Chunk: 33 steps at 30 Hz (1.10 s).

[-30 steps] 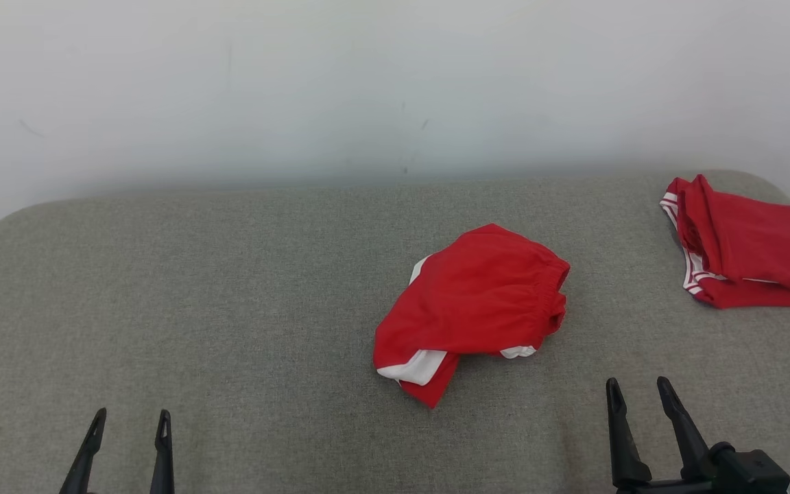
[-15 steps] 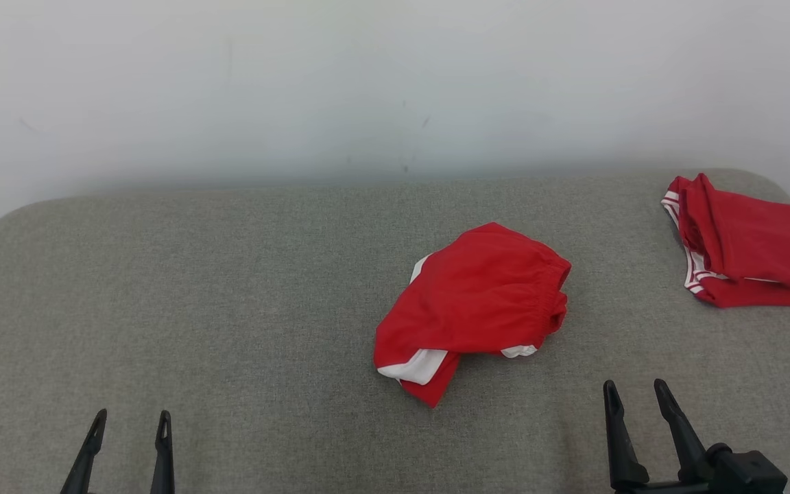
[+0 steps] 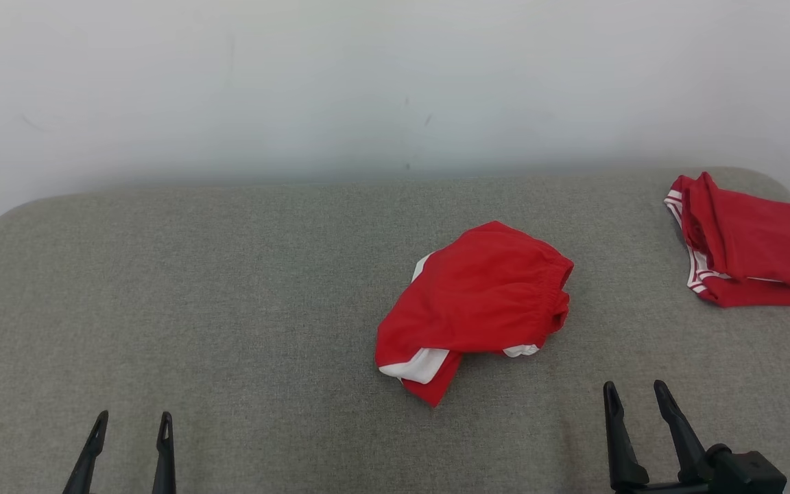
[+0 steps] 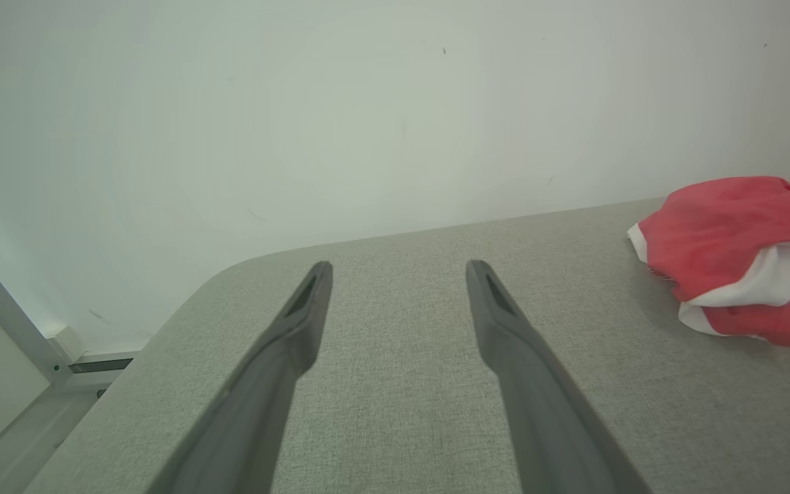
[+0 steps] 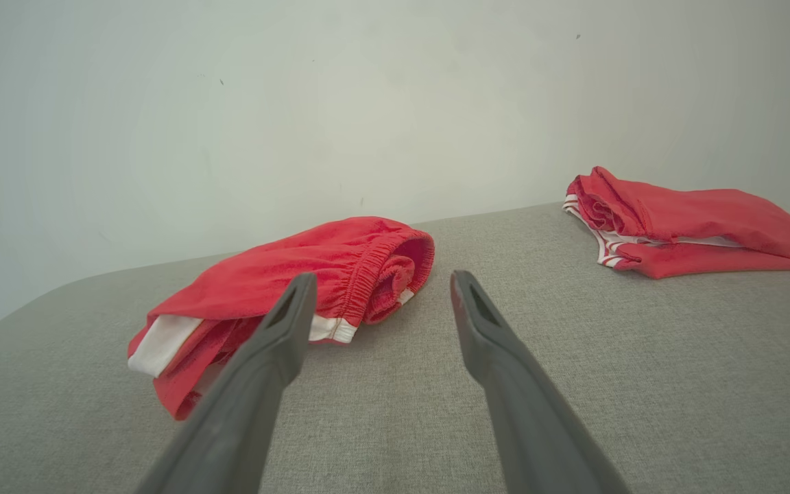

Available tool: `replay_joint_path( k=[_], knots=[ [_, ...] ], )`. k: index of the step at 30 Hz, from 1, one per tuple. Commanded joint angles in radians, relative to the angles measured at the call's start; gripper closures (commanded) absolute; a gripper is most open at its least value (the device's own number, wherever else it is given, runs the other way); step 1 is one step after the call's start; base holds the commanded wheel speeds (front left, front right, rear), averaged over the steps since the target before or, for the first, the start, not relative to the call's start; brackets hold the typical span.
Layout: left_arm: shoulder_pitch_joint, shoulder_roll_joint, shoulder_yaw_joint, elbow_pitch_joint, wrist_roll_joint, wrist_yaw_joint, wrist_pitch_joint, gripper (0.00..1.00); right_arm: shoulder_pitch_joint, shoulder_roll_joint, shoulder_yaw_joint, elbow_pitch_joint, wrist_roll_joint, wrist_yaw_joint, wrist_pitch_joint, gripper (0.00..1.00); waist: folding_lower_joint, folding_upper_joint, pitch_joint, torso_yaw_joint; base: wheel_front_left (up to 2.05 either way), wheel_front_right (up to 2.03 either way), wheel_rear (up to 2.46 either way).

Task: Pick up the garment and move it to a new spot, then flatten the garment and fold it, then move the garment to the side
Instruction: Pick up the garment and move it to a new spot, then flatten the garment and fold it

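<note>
The worktop is wide and covered in rough grey cloth. Its far corners are round, and its far edge meets a plain white wall. The left half of the worktop is bare, so there is lots of room to move there. There is more bare room along the near edge, between the two tools.

The garment is soft red cloth with white bits and a scrunchy stretchy band. It lies in a crumpled heap a little to the right of the middle of the worktop.

A second red garment with thin white stripes lies folded and flat at the far right corner. It is well apart from the heap.

The left tool is by the near edge on the left. Its two thin dark fingers are spread wide over bare grey cloth, with nothing held.

The right tool is by the near edge on the right. Its fingers are spread wide too. It is near the heap but not touching it.
</note>
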Motion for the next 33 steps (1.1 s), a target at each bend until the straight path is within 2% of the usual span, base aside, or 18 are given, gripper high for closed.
replay_joint_path(
  k=[1,29,33],
  knots=[
    [-0.007,-0.004,0.004,0.003,0.01,-0.004,-0.003,0.0,0.003,-0.001,0.002,0.001,0.005,-0.003,-0.005,0.0,0.0,0.0,0.0,0.0,0.0,0.0,0.0],
    [-0.018,-0.032,0.015,0.008,0.015,-0.012,-0.003,0.0,-0.006,-0.005,0.004,0.016,0.012,-0.003,-0.005,0.0,0.0,0.0,0.002,-0.001,0.0,0.0,0.0],
    [-0.023,-0.04,0.024,-0.005,0.015,-0.002,-0.003,0.0,-0.019,-0.011,0.018,0.027,0.013,-0.003,-0.005,0.0,0.0,0.0,0.006,-0.001,0.0,0.0,0.0]
  ],
)
